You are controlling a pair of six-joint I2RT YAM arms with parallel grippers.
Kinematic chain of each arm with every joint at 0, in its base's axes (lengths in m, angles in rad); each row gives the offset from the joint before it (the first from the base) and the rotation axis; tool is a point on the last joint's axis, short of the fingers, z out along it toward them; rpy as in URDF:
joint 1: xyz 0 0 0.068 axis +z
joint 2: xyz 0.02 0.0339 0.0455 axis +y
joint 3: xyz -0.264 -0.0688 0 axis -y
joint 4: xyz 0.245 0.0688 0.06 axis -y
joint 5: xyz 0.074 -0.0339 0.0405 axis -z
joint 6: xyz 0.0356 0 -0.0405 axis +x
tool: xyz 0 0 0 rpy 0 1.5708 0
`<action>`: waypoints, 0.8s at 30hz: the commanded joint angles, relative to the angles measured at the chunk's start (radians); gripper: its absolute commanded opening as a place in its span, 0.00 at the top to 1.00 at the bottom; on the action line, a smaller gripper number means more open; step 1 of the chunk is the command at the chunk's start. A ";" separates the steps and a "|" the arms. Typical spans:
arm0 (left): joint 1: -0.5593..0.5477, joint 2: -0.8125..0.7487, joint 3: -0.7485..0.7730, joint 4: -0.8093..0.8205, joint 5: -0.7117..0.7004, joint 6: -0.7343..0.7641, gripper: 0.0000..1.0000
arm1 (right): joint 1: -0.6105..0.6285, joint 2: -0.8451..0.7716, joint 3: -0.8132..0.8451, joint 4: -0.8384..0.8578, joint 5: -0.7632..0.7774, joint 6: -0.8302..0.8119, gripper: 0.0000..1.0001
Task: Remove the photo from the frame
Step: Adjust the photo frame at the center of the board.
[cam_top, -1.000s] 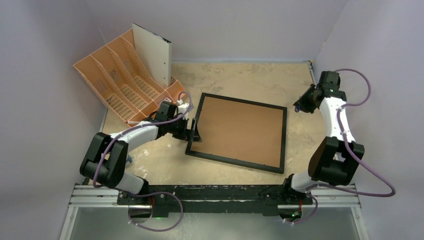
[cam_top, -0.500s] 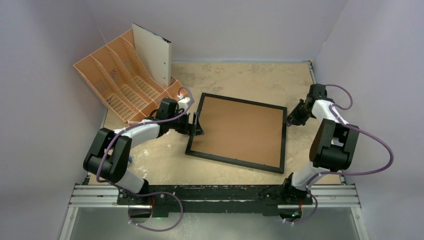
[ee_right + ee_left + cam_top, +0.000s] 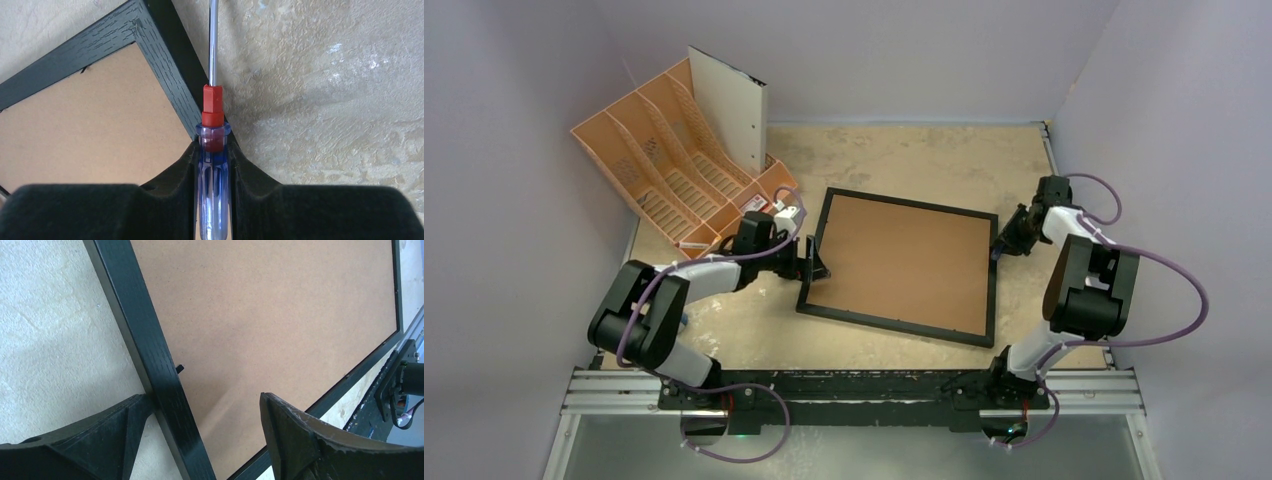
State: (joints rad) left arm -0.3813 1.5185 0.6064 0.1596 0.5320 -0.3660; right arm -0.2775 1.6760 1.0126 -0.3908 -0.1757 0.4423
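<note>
At 10 o'clock on the counter (image 3: 904, 150) we see an orange file organiser (image 3: 659, 180), with a white sheet (image 3: 729, 120) standing on edge at its 3 o'clock end. The left pincer (image 3: 812, 262) is released and spread wide, straddling the 9 o'clock rail of the frame (image 3: 913, 201). One finger (image 3: 107, 437) sits on the counter just beside the rail's outer edge, the other over the brown backing board (image 3: 902, 262). The frame lies flat, back up, in the middle of the counter, slightly turned; the photo is hidden from us. Near the frame's 2 o'clock corner, the right pincer (image 3: 1007, 245) is clenched on a screwdriver (image 3: 213, 165) with a clear blue handle and red collar. Its metal shaft runs just outside the rail.
</note>
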 commanded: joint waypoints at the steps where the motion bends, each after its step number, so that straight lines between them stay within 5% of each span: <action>1: -0.010 -0.024 -0.060 0.021 0.064 -0.047 0.15 | 0.030 0.026 -0.028 0.036 -0.002 -0.018 1.00; 9: -0.011 -0.050 -0.118 0.053 0.095 -0.070 0.19 | 0.050 0.076 -0.032 0.054 0.017 -0.053 1.00; 15: -0.066 -0.104 -0.186 0.092 0.097 -0.145 0.24 | 0.177 0.099 0.011 0.050 -0.016 -0.088 1.00; 24: -0.083 -0.411 -0.329 -0.082 -0.071 -0.221 0.24 | 0.204 0.092 0.037 0.023 -0.054 -0.116 1.00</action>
State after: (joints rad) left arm -0.4473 1.2175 0.3321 0.1936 0.4946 -0.5163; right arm -0.1123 1.7405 1.0676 -0.2573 -0.1200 0.3351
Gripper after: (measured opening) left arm 0.759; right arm 0.244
